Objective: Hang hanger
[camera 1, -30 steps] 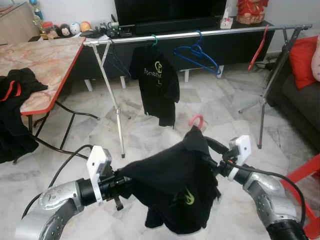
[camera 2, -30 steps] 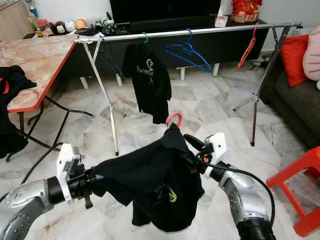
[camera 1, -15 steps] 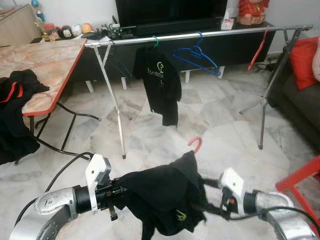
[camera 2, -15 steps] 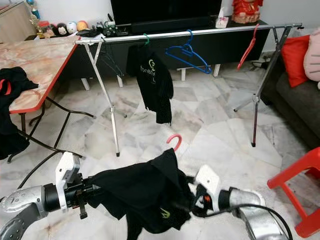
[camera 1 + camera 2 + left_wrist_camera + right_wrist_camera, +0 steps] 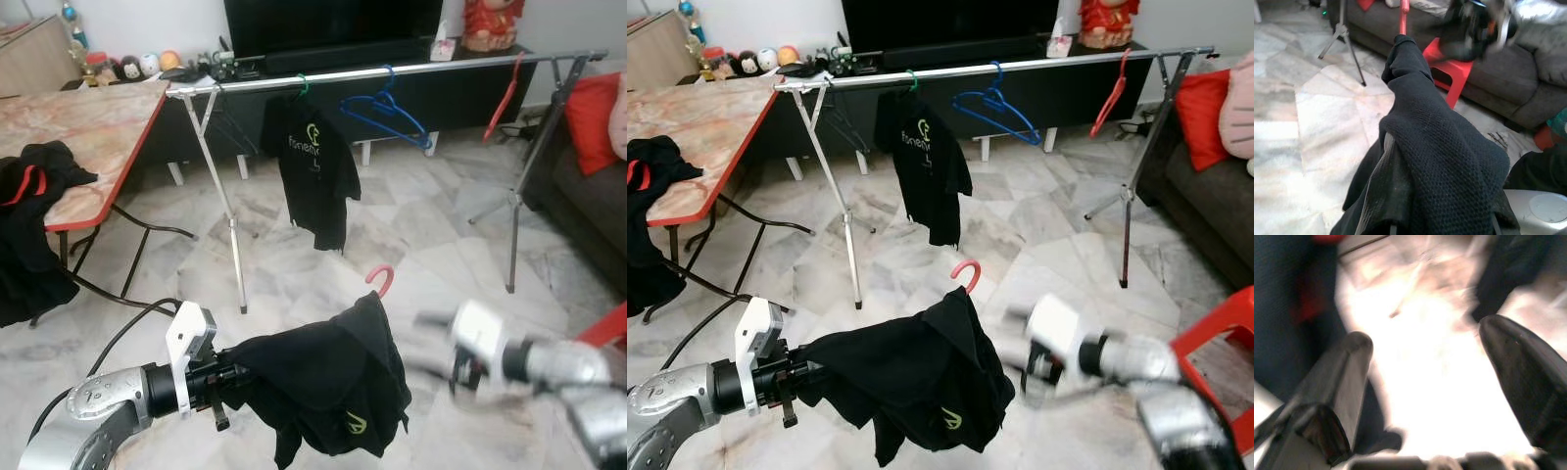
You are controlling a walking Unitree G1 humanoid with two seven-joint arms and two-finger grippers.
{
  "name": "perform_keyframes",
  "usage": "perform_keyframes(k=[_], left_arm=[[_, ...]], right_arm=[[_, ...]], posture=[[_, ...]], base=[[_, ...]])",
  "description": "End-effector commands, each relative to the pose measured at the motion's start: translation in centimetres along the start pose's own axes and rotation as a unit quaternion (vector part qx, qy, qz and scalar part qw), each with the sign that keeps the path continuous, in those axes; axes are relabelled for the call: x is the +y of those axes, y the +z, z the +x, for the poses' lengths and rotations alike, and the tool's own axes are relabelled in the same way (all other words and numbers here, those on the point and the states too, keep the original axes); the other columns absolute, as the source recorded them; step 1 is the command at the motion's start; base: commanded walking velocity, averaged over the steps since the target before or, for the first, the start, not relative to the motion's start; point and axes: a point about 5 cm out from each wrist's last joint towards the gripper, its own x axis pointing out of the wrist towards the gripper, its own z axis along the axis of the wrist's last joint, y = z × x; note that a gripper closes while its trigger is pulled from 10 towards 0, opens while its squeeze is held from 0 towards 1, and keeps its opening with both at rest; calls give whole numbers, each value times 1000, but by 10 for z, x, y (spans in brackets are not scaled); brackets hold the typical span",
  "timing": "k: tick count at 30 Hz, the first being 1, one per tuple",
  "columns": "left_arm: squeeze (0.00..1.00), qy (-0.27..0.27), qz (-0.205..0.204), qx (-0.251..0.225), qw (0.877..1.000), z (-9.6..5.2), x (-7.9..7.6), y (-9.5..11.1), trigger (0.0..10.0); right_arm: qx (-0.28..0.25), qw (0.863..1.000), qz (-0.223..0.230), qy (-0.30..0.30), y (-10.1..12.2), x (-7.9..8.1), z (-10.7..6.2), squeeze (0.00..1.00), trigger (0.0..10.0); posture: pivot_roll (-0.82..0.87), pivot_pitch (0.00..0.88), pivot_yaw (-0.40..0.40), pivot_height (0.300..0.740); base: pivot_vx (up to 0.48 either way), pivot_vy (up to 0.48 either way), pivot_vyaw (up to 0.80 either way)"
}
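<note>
Ok, my left gripper [image 5: 230, 377] clamps the black-shirted pink hanger [image 5: 380, 281] below the rail [image 5: 392, 70]; right gripper [image 5: 1425, 396] spread, empty.

The right gripper [image 5: 1043, 377] has let go of the black shirt [image 5: 916, 377] and pulled away to the right of it; it is now blurred, apart from the cloth, its two fingers [image 5: 1337, 391] spread wide with only floor between them. A second ago it was pressed into the shirt's right side. The shirt, with its pink hanger hook [image 5: 967, 272] sticking up, now hangs lower from the left gripper [image 5: 227, 377] alone.
</note>
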Motion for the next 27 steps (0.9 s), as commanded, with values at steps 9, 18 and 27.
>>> perform_keyframes(k=[9, 18, 27], left_arm=[[0, 49, 4, -22, 999, -8, 16, 2, 10000], [0, -2, -4, -77, 997, -8, 8, 22, 10000], [0, -33, -15, -55, 998, -13, -4, 13, 10000]], right_arm=[[-57, 994, 90, 25, 4, 21, 20, 0, 10000], [35, 996, 64, 57, -24, 40, 36, 0, 10000], [-40, 992, 116, -9, -7, 20, 40, 0, 10000]], posture=[[-84, 0, 78, 740], [-66, 8, 63, 740], [-64, 6, 59, 740]], base=[[0, 0, 0], [0, 0, 0], [0, 0, 0]])
